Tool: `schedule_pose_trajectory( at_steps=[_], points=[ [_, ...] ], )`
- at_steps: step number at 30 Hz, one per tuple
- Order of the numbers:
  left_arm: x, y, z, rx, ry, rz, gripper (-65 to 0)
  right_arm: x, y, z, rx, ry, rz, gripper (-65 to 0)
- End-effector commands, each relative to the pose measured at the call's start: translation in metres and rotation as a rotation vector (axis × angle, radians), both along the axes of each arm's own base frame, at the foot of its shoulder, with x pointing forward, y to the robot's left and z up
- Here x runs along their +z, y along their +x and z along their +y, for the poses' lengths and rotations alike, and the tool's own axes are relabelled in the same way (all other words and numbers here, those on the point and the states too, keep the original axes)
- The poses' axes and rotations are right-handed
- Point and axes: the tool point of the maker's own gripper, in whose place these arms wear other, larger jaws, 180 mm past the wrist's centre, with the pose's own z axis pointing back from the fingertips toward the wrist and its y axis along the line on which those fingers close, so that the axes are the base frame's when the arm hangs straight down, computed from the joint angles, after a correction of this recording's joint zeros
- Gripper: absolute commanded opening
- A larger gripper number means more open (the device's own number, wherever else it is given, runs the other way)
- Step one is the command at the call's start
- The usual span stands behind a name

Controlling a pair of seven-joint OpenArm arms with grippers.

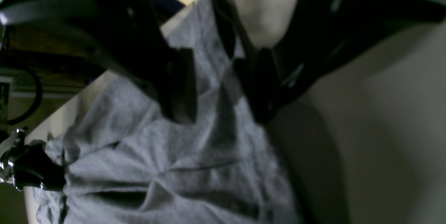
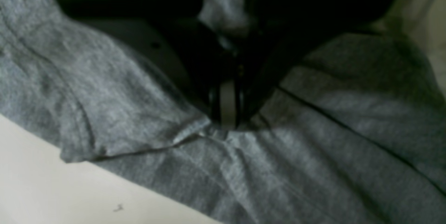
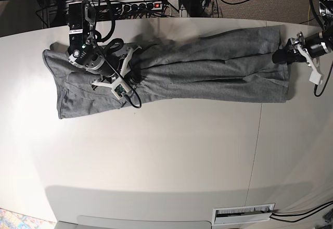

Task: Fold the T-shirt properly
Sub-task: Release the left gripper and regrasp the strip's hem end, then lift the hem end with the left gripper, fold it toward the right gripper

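The left gripper point(image 1: 223, 88) has its 2 jaws about half open, tips angled downward. The right gripper point(image 2: 228, 112) is pinched closed, its arm reaching low and forward.

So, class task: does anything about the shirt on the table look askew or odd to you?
Yes. The T-shirt is not spread flat: it lies bunched into a long wrinkled band across the table. The right claw is shut, pinching a fold, while the left claw stands open over the other end.
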Motion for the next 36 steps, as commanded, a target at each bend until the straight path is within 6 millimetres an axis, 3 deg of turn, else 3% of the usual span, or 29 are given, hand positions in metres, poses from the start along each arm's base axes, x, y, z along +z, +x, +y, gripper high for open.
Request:
schedule_pose_trajectory(
  at_steps=[1, 3, 6, 12, 19, 29, 36],
  points=[
    [0.005, 0.001, 0.006, -0.016, 0.022, -0.005, -42.3, -0.005, -0.002, -0.013, -0.006, -0.068, 0.027, -65.0],
    [0.006, 0.004, 0.006, -0.003, 0.020, -0.021, -49.4, -0.005, -0.002, -0.012, -0.006, -0.065, 0.027, -65.0],
    [0.013, 0.012, 0.006, -0.001, 0.014, -0.089, -65.0, -0.003, -0.002, -0.007, -0.007, -0.027, 0.028, -65.0],
    [0.046, 0.025, -0.011, -0.013, -0.115, -0.217, -65.0, -0.003, -0.004, -0.006, -0.008, -0.019, 0.041, -65.0],
    [0.074, 0.029, -0.036, -0.144, -0.078, -0.293, -65.0, 0.001, -0.005, 0.002, -0.008, 0.044, 0.046, -65.0],
    [0.142, 0.033, -0.110, -0.285, -0.120, -0.560, -65.0, 0.001, -0.005, 0.002, -0.009, 0.045, 0.047, -65.0],
    [0.158, 0.029, -0.145, -0.265, -0.216, -0.639, -65.0, 0.001, -0.005, 0.002, -0.009, 0.046, 0.047, -65.0]
  ],
)
